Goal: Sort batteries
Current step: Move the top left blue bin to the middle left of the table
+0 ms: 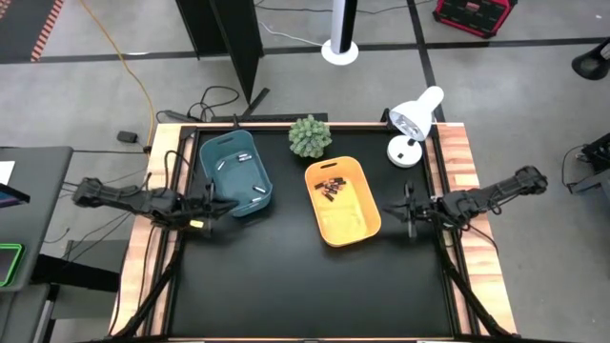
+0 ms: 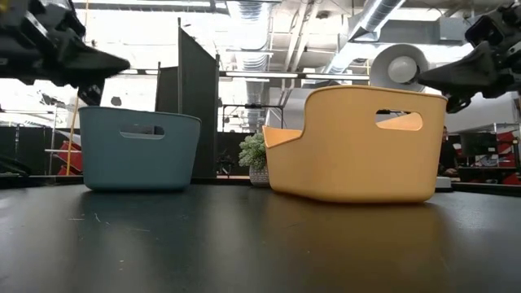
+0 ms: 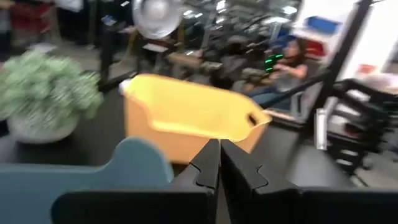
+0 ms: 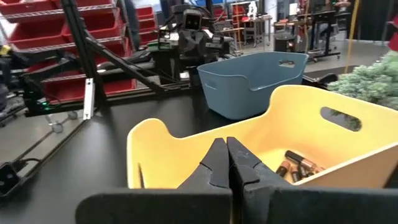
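Left gripper is hovering with fingers pressed together just beside the blue bin, where pale batteries are lying; right gripper is waiting, pinched together on nothing, near the yellow bin holding dark batteries

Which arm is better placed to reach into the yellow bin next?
Likely the right: the right gripper, shut, sits just beside the yellow bin facing its dark batteries. The left gripper sits by the blue bin.
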